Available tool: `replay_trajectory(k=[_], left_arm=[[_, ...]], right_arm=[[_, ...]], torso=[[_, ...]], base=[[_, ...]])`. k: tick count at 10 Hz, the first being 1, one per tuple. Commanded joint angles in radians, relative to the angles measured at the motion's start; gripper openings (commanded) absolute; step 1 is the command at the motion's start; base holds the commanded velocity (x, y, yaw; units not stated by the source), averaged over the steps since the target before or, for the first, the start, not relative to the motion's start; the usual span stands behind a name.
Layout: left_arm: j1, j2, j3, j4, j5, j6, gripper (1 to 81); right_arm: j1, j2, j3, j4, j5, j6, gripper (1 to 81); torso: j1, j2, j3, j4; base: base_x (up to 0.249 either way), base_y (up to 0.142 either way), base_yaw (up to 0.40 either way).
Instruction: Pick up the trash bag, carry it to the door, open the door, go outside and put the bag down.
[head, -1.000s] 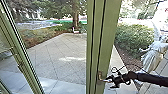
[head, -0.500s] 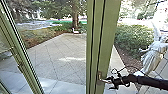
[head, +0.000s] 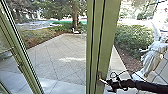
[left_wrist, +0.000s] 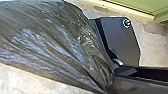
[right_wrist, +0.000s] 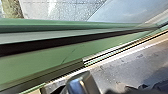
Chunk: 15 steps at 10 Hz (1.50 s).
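Observation:
At the lower right of the head view, my right gripper is at the lever handle of the green-framed door; how its jaws stand cannot be made out. The lever slopes down toward it. A metallic handle shows close up in the right wrist view, beside the green door frame. In the left wrist view the dark, shiny trash bag narrows to a gathered neck, and my left gripper is shut on that neck.
Another green frame slants along the left. Through the glass lie a paved terrace, bushes, a tree trunk and a pale statue at the right.
My right gripper has dropped slightly, and the handle's lever has tilted further down with it. The door frame stands where it was.

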<state>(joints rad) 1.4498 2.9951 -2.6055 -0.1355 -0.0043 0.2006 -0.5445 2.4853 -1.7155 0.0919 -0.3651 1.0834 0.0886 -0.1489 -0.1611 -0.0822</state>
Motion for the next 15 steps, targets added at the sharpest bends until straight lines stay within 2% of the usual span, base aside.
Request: replay_trajectory(k=[1,5,8,12,13,15], left_arm=[[-0.038,-0.002,0.005,-0.006,0.058,-0.001,1.0],[-0.035,-0.004,0.002,-0.003,0.058,-0.001,1.0],[-0.035,-0.005,0.002,-0.003,0.059,-0.001,1.0],[-0.033,-0.005,0.002,0.001,0.061,-0.001,1.0],[-0.033,-0.008,0.002,-0.007,0.059,-0.001,1.0],[-0.033,-0.014,0.002,-0.01,0.061,-0.001,1.0]], right_arm=[[-0.07,0.022,0.011,-0.133,-0.261,-0.01,81.1],[-0.179,0.088,-0.067,-0.218,-0.256,-0.01,81.1],[-0.168,0.085,-0.048,-0.219,-0.249,-0.008,81.1],[-0.168,0.114,-0.078,-0.219,-0.247,-0.01,81.1],[-0.164,0.109,-0.071,-0.219,-0.245,-0.01,81.1],[-0.156,0.105,-0.061,-0.219,-0.242,-0.008,81.1]], torso=[[0.0,0.0,0.0,0.0],[0.0,0.0,0.001,0.0],[0.0,0.0,0.001,0.0],[0.0,0.0,0.002,0.0],[0.0,0.0,-0.04,0.0],[0.0,-0.001,-0.072,0.0]], base=[[0.0,0.0,0.0],[0.0,0.0,0.0],[0.0,0.0,0.0],[0.0,0.0,0.0],[0.0,0.0,0.0],[0.0,0.0,0.0]])
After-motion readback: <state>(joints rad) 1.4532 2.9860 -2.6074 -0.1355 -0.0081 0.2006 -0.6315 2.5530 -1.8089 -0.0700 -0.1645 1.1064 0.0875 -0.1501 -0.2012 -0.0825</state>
